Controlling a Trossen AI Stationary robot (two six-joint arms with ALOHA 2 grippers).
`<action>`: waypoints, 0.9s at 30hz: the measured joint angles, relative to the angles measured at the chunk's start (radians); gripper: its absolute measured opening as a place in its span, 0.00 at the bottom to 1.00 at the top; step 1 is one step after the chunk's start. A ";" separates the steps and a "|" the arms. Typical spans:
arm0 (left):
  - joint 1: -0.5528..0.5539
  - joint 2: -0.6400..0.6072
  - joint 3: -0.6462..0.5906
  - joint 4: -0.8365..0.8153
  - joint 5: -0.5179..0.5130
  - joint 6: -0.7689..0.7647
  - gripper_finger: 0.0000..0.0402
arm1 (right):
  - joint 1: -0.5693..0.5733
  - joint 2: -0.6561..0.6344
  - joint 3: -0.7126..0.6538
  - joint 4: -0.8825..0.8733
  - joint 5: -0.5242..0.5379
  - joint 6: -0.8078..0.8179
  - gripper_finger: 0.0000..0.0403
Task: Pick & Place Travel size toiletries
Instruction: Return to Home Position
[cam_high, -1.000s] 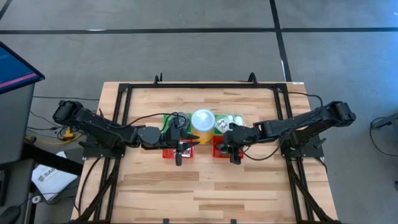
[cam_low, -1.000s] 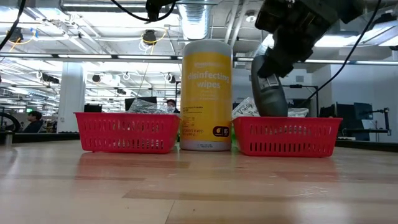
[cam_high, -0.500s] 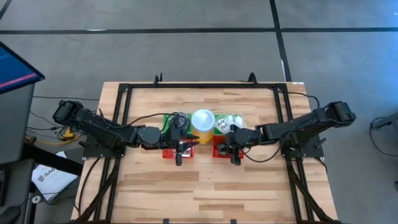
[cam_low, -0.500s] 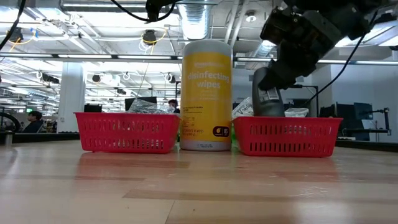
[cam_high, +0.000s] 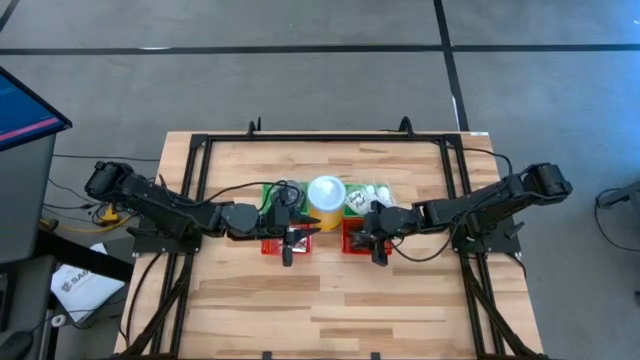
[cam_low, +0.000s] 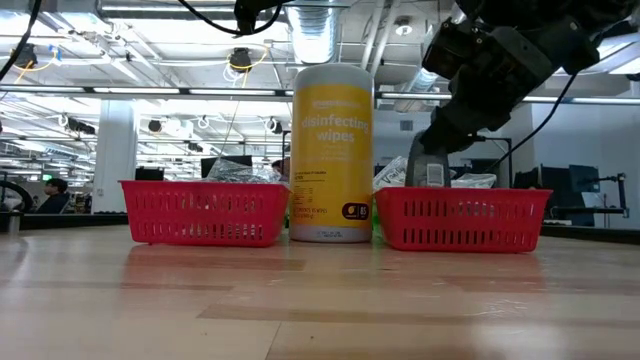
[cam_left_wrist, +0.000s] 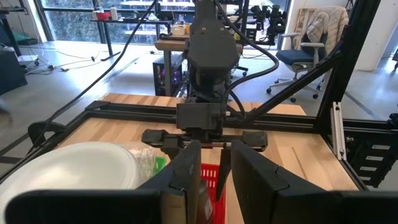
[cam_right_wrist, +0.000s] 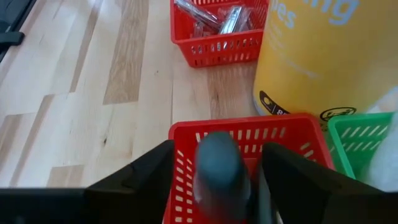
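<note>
Deodorant (cam_right_wrist: 217, 168) stands upright in the right red basket (cam_right_wrist: 186, 134), straight below the right gripper (cam_high: 378, 252) and between its spread fingers, untouched by either. Left gripper (cam_high: 288, 252), its fingers narrowly parted, waits farther off over the left red basket (cam_low: 200, 215).

The yellow canister (cam_low: 332, 150) carries the words "disinfecting wipes" on its front.

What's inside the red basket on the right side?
A dark grey rounded item stands in the right red basket, between the open fingers of the right gripper. Anything else in the basket is hidden behind that gripper and the item.
</note>
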 joint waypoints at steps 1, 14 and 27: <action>0.000 0.000 0.000 0.000 0.000 0.000 0.20 | 0.000 0.000 0.000 0.000 0.000 -0.001 0.57; 0.000 0.000 0.000 -0.001 0.000 0.000 0.20 | -0.019 -0.003 0.015 0.009 0.000 -0.048 0.48; 0.000 0.000 0.000 -0.002 0.000 0.000 0.20 | -0.074 -0.010 0.142 -0.098 -0.004 -0.022 0.39</action>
